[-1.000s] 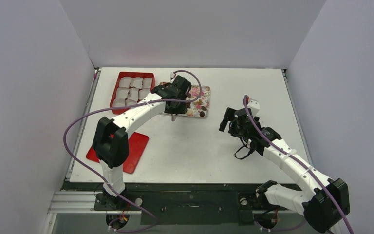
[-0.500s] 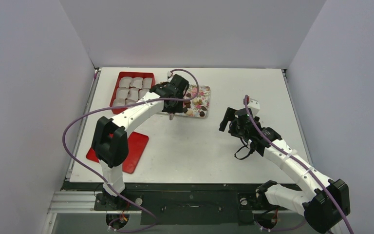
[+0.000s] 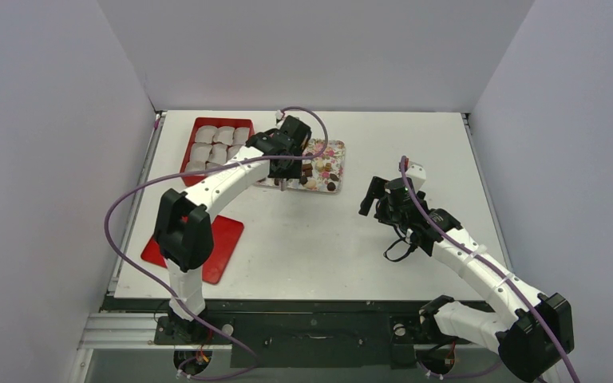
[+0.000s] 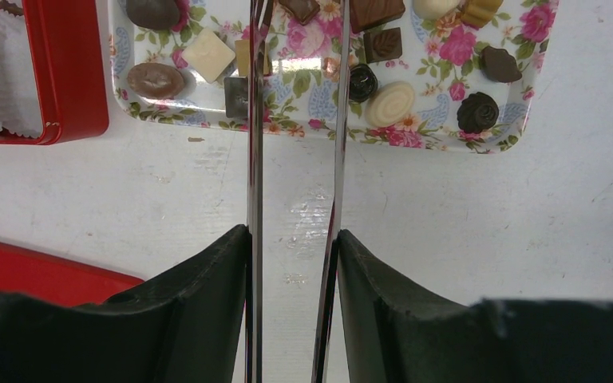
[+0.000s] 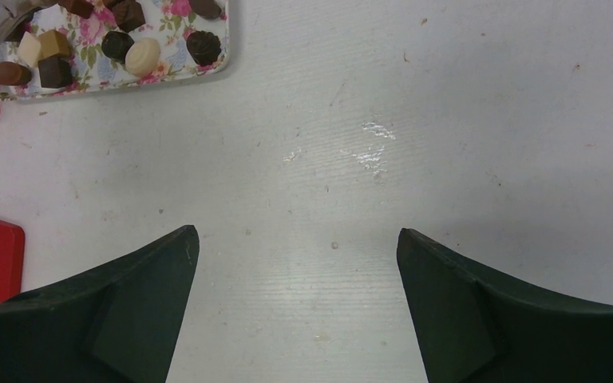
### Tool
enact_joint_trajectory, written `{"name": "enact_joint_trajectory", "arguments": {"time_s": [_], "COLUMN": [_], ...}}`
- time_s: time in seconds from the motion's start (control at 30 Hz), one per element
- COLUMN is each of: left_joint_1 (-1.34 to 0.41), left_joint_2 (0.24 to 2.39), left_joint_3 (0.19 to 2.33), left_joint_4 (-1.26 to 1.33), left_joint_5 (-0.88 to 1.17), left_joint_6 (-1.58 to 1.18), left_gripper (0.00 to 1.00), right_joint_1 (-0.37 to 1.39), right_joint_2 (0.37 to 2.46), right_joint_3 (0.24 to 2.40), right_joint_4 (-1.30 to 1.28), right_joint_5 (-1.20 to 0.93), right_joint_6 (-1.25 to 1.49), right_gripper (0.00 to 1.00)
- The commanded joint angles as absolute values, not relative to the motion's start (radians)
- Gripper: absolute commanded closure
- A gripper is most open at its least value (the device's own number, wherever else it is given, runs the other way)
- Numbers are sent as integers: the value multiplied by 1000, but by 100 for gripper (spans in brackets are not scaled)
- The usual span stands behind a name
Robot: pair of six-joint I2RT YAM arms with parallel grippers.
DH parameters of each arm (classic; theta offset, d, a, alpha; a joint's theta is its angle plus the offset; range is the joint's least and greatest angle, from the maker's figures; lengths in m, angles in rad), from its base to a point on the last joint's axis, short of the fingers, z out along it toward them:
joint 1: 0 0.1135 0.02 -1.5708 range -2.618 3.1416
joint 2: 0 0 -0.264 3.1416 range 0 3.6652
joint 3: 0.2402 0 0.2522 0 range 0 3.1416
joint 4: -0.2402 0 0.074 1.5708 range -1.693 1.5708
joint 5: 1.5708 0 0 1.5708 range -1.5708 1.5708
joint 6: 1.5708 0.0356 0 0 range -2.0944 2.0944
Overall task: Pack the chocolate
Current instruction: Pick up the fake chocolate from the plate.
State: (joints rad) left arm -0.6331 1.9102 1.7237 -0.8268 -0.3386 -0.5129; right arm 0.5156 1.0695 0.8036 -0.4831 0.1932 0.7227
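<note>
Several chocolates (image 4: 390, 103), dark, brown and cream, lie on the flower-print tray (image 4: 447, 140), which is at the table's back middle in the top view (image 3: 338, 162). My left gripper (image 4: 291, 231) (image 3: 286, 163) is shut on a pair of metal tongs (image 4: 255, 159). The two blades stand apart and reach over the tray's front left part. Their tips run off the top of the left wrist view, and a brown chocolate on the tray shows between them. My right gripper (image 5: 297, 235) (image 3: 377, 195) is open and empty above bare table, to the right of the tray.
A red box (image 3: 194, 132) (image 4: 76, 88) of white paper cups (image 3: 217, 146) stands just left of the tray. A flat red lid (image 3: 217, 249) (image 4: 32, 267) lies at the near left. The tray's corner with chocolates shows top left in the right wrist view (image 5: 128, 76).
My left gripper with the tongs has shifted slightly towards the back, further over the tray. The right arm has not moved.
</note>
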Motion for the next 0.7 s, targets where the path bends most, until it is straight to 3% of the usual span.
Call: {"name": "enact_joint_trajectory", "arguments": {"time_s": [0.0,0.67], "left_joint_1": [-630,-631], "left_joint_2": [1929,1897], "left_joint_3": [1781,1728], "left_joint_4": [-838,-839], "left_joint_5": [-346,-361], "left_joint_6": [-525,-555], "left_gripper": [61,62], "right_joint_1": [507,506], "right_joint_2": [1047,1053], "right_joint_3": [800,788], "right_joint_4": [-454,-443], "right_joint_5": [201,193], "right_joint_6": [731,738], "right_gripper": [10,11]}}
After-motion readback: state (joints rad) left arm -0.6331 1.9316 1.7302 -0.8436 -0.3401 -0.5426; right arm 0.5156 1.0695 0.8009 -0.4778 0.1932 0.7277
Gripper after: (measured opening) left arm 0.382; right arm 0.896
